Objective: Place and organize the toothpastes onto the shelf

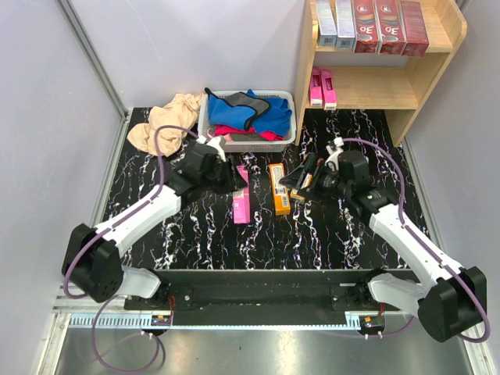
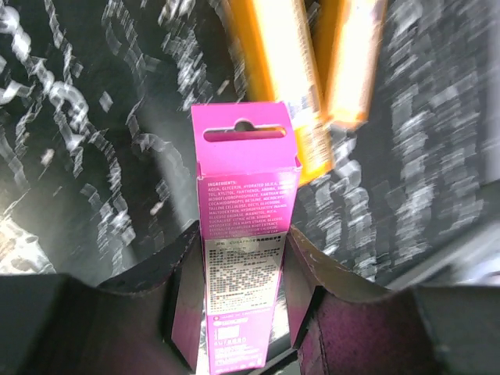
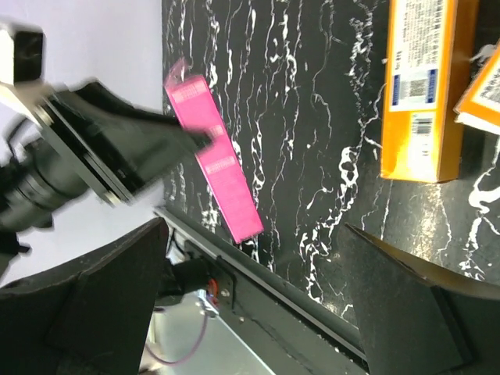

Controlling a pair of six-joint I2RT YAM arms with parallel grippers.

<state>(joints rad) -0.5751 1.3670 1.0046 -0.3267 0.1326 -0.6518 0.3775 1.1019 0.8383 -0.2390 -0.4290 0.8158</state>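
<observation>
At the table's middle, left of centre: left gripper [image 2: 242,262] jaws clamped on a bright pink toothpaste box [image 2: 246,195], one finger on each long side, grip near the box's far end. The box runs straight out past the fingertips, hang-tab end leading. From above, its long axis runs far-to-near, free end toward the arm bases. It's off the tabletop already.

Just beside it to the right, an orange box [image 1: 278,187] lies flat and about parallel. A second orange box [image 3: 484,82] is next to that one, by the right gripper [image 1: 303,178], whose jaws are wide apart, holding nothing.

The shelf [image 1: 444,48] stands at the far right corner, well apart from the left claw and diagonally across. Its top tier holds silver and dark red boxes upright, and its lower tier has two pink boxes [image 1: 322,86] at the left end. The right arm is nearer the shelf, so the left faces a long reach up and right, and I reckon the box needs turning upright beside its pink mates.
</observation>
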